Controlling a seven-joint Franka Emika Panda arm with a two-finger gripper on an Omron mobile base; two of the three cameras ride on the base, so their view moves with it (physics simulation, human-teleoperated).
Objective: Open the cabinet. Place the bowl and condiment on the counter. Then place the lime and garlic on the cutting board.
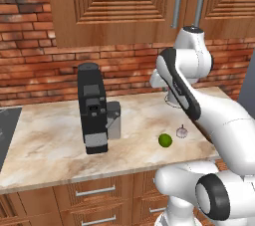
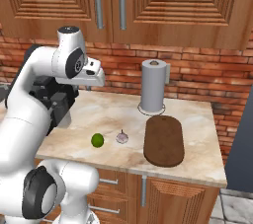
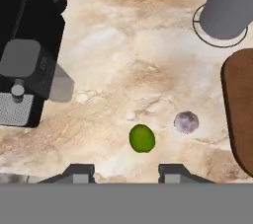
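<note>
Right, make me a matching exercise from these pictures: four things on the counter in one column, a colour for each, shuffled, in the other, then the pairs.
Things:
1. lime
2. garlic
3. cutting board
4. coffee machine

Colours:
A. dark brown
B. black and grey
C. bright green
D. whitish-pink

Pairs: 1-C, 2-D, 3-A, 4-B
</note>
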